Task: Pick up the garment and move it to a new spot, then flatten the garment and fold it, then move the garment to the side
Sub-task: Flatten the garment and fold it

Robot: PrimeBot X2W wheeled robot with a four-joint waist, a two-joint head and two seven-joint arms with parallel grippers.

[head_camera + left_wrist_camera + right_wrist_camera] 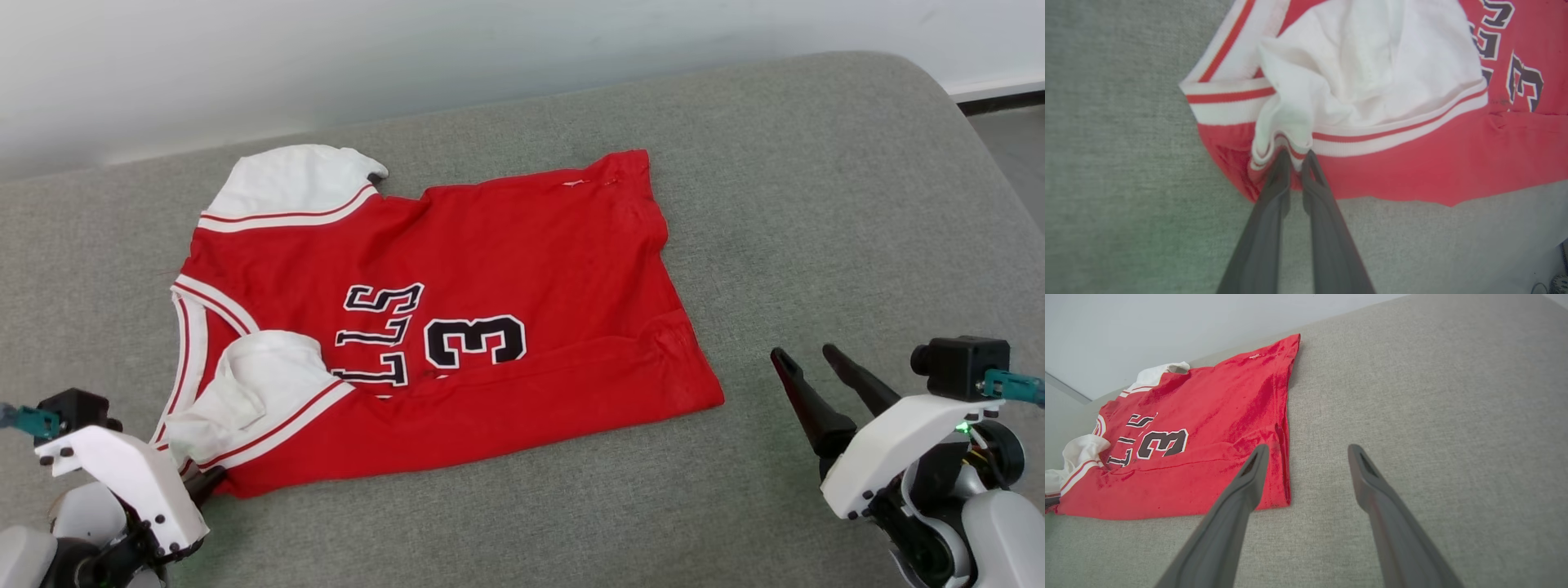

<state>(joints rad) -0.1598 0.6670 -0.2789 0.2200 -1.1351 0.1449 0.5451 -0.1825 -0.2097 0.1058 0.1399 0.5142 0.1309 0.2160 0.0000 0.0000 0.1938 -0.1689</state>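
Pinching garment (pixel 1412 171) sleeve w/ L gripper (pixel 1296 157)

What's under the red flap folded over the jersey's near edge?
The flap of the jersey covers part of the black print: only "LLS" and "3" show. The rest is hidden.

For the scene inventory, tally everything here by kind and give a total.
garment: 1
grippers: 2 (left gripper, right gripper)
grey cushion: 1
Total: 4
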